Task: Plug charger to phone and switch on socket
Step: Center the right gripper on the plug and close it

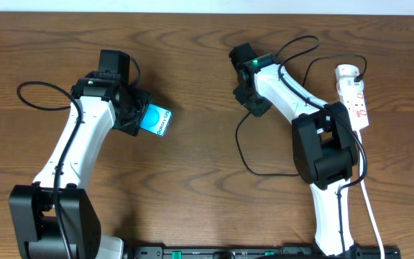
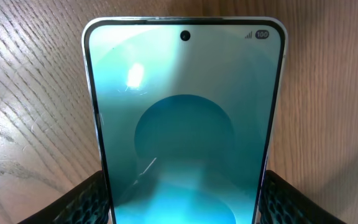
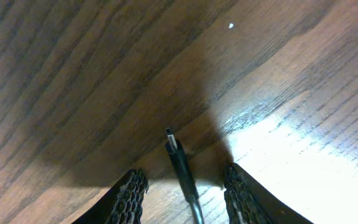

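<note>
The phone (image 1: 158, 121), its screen cyan-teal, is held up slightly left of the table's middle. My left gripper (image 1: 139, 116) is shut on its lower end. In the left wrist view the phone (image 2: 185, 106) fills the frame between my left gripper's (image 2: 185, 190) dark fingers (image 2: 92, 199), which press on both of its long edges. The charger (image 1: 244, 160) is a thin black cable looping across the table toward the socket (image 1: 355, 97), a white power strip at the right. My right gripper (image 1: 254, 101) stands open, and the charger's plug tip (image 3: 171, 138) points away between its fingers (image 3: 132, 193), with a gap on each side.
A thick white cord (image 1: 369, 205) runs from the socket toward the front edge. The right arm's base (image 1: 327, 151) stands at the front edge. A black cable (image 1: 45, 97) loops beside the left arm. Bare wooden table (image 1: 192, 194) lies between the two arms.
</note>
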